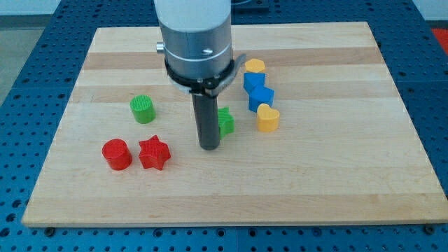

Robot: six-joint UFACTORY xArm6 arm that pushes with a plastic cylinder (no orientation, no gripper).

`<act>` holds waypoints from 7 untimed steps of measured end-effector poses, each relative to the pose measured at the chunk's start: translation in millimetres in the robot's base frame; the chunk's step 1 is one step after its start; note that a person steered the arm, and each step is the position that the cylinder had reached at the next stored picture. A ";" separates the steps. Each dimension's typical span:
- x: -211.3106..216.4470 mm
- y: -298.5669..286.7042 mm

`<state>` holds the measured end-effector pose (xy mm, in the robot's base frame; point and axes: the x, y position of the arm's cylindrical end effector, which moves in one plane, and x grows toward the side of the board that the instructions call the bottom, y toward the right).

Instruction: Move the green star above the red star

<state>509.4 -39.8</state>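
The green star [227, 122] lies near the middle of the wooden board [336, 175], partly hidden behind my rod. My tip [209, 146] rests on the board just left of and below the green star, close to it or touching it. The red star [154, 153] lies to the view's left of my tip, lower on the board. The green star is to the right of the red star and a little higher.
A red cylinder [117, 154] sits just left of the red star. A green cylinder [143, 109] lies above them. To the right of the green star stand a yellow block [255, 67], two blue blocks [257, 89], and a yellow heart [267, 118].
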 end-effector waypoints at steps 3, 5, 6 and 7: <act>-11.1 50.8; -27.7 -31.7; -21.3 -15.2; -11.7 21.4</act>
<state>497.7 -18.4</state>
